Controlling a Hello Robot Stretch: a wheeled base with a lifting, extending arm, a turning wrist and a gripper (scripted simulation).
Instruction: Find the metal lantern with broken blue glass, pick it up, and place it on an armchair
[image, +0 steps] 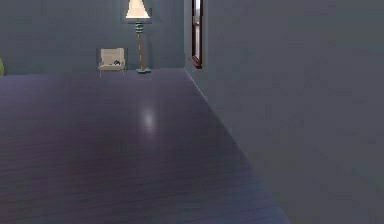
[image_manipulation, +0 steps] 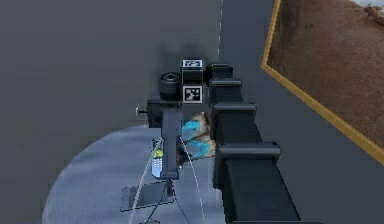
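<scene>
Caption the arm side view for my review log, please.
Arm extended above a round pale grey surface, tool at a metal-and-blue object, grasp unclear; framed picture on the wall at right.

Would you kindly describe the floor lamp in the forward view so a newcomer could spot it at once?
Follow the dark floor to the far wall. The floor lamp stands there, left of the dark upright frame. Its tall thin stem and pale cone shade set it apart from the low pale thing on its left.

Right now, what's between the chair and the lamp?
Nothing. The forward view has bare floor and wall between the chair and the lamp.
</scene>
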